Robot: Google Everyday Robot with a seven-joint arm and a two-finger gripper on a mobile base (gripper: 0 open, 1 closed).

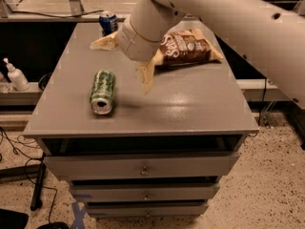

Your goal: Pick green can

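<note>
The green can [103,91] lies on its side on the grey cabinet top [190,104], left of centre, with its open end facing the front edge. My gripper [119,69] hangs just right of and above the can, without touching it. Its two beige fingers are spread apart, one pointing left [102,42] and one pointing down [146,78], and nothing is between them. The large white arm [228,13] comes in from the upper right.
A blue can [108,22] stands upright at the back left corner. A brown chip bag [187,46] lies at the back, partly behind the arm. A white pump bottle [15,75] stands on a low shelf to the left. Drawers sit below the top.
</note>
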